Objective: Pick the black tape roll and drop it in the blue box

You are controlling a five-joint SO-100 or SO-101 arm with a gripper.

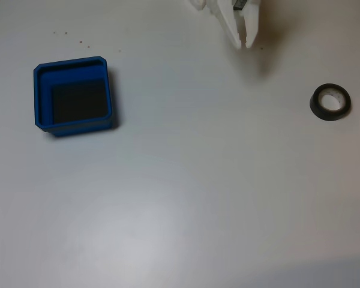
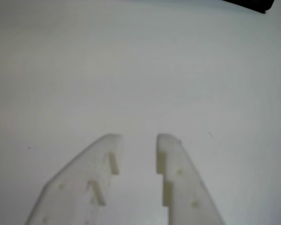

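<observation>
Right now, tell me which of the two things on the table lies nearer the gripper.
The black tape roll, at the right of the fixed view, lies nearer the gripper. The blue box sits farther off at the left and is much larger and square, not a small ring.

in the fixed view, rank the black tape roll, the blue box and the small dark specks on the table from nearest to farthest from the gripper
1. The black tape roll, lying right of and below the gripper.
2. The small dark specks, far to the gripper's left, near the top edge of the table.
3. The blue box, left and lower down; its centre sits slightly farther than the specks.
</observation>
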